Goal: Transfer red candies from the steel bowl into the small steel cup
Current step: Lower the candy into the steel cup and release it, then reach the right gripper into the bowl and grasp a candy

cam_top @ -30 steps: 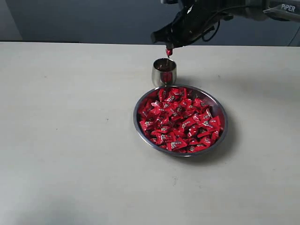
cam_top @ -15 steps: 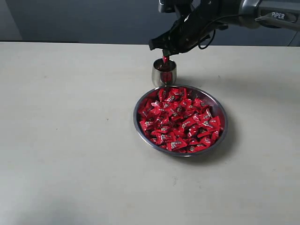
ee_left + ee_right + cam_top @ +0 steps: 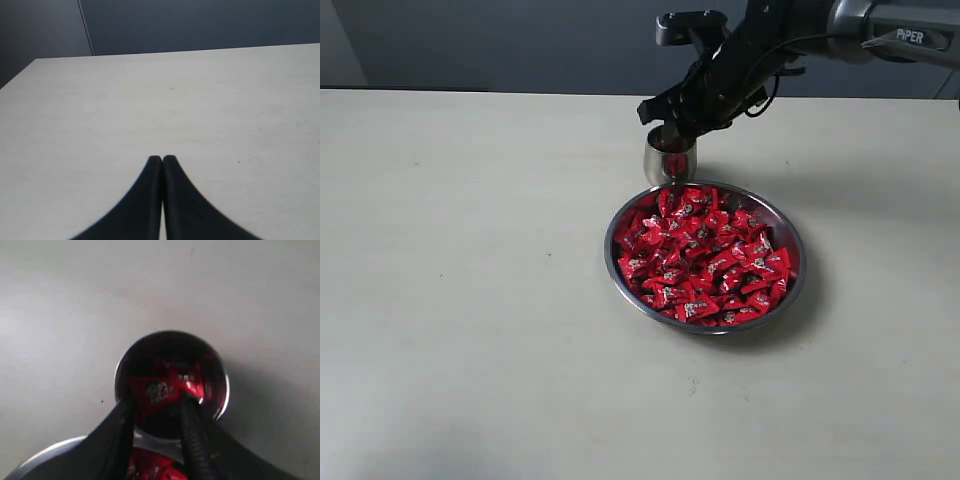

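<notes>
Right hand [image 3: 670, 127] over small steel cup [image 3: 670, 160], fingers apart.
Hand sits just above the cup rim, gripping nothing; a few red candies [image 3: 167, 382] lie inside the cup. Steel bowl [image 3: 609, 250] sits just beside the cup, heaped with candies. Left hand [image 3: 162, 161] has fingers pressed together, over worktop [image 3: 150, 110].

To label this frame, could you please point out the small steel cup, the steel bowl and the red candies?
small steel cup [image 3: 669, 165], exterior view, outer wall.
steel bowl [image 3: 607, 248], exterior view, left rim.
red candies [image 3: 705, 255], exterior view, middle of pile.
</notes>
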Controlling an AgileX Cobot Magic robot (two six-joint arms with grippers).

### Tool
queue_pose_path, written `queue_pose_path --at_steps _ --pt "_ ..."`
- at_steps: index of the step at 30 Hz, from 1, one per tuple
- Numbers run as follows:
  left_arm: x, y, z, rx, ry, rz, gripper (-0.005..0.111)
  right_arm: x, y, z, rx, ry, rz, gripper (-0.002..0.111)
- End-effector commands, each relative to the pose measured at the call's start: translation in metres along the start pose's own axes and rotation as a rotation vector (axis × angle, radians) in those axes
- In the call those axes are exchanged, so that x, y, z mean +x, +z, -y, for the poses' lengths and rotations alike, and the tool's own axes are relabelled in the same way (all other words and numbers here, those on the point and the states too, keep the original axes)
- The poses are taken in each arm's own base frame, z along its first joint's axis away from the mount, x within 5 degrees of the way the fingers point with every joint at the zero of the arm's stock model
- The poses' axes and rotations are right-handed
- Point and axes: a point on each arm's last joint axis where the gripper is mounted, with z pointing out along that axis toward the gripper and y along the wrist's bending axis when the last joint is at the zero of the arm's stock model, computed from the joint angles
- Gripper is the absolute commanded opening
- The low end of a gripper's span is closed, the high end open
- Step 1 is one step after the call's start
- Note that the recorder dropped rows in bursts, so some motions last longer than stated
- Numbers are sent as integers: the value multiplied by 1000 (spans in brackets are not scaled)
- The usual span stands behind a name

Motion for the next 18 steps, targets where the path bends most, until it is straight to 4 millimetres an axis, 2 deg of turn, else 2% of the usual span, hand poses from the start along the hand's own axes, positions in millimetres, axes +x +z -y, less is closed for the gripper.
queue_pose_path --at_steps 1,6,12,15,18 --pt "1 0 0 5 2 8 0 2 -17 -6 -24 -27 -27 32" --pt "1 0 0 5 2 8 0 16 -45 -9 26 -1 104 32" --pt "1 0 0 5 2 8 0 56 -84 -7 144 35 334 32" --pt "1 0 0 5 2 8 0 83 -88 -6 167 69 343 32" --pt "1 0 0 5 2 8 0 101 -81 -6 158 109 286 32"
